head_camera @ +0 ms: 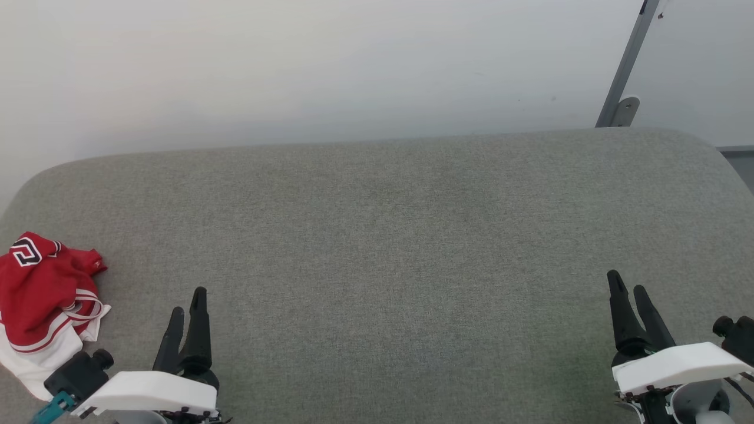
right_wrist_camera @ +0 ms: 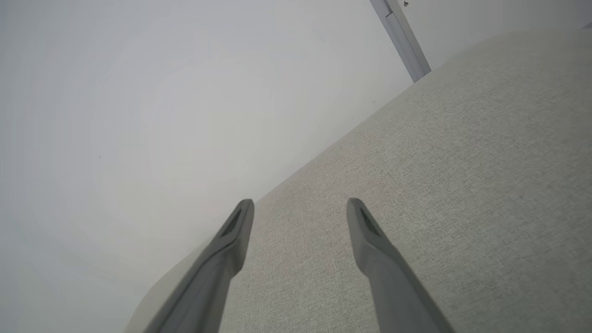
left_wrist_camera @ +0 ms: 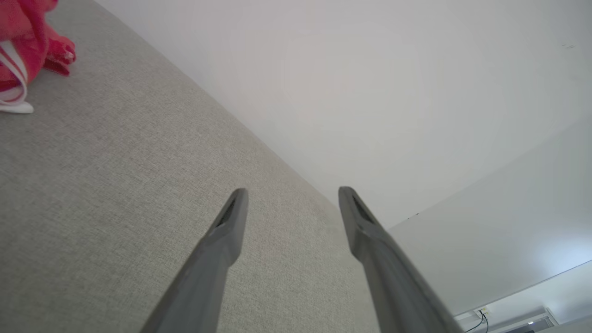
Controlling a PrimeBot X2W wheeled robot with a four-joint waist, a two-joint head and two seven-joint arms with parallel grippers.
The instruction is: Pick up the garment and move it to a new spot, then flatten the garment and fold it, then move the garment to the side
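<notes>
Left gripper (head_camera: pixel 188 300) and right gripper (head_camera: pixel 626 281) gape empty; garment (head_camera: pixel 41 294) lies crumpled left of both

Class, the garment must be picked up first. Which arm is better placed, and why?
The left. The garment lies crumpled at the left edge of the grey surface, close beside the left gripper, whose fingers stand open and empty. The right gripper, also open, sits far across the surface.

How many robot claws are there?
2. The left gripper is at the head view's lower left, open, near the garment but not touching it. The right gripper is at the lower right, open, above the grey fabric surface.
</notes>
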